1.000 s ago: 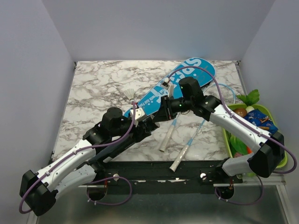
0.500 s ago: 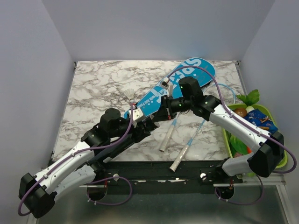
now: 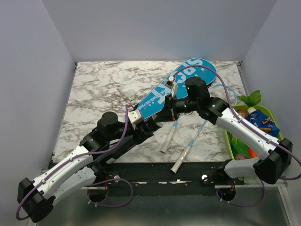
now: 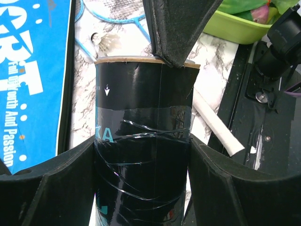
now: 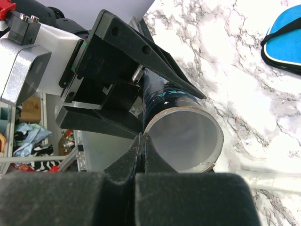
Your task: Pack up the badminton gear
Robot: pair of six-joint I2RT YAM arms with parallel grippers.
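A black tube (image 3: pixel 157 118) with cyan lettering is held off the table between my two grippers. My left gripper (image 3: pixel 145 123) is shut around its body (image 4: pixel 141 141), one finger on each side. My right gripper (image 3: pixel 166 112) is shut on the rim of its open end (image 5: pixel 188 113), the fingertips (image 5: pixel 146 143) pressed together there. The tube looks empty inside. The cyan "SPORT" bag (image 3: pixel 188 80) lies diagonally behind them. Two light-blue rackets lie right of centre, white handles (image 3: pixel 167 140) (image 3: pixel 182 159) pointing at the near edge.
A white shuttlecock (image 3: pixel 130 95) lies on the marble left of the bag. The green tray (image 3: pixel 281 141) of toy vegetables stands at the right edge. The black table front (image 3: pixel 155 168) runs along the near side.
The left arm has risen slightly. The right wrist has shifted slightly right. Both grippers keep their hold on the tube.
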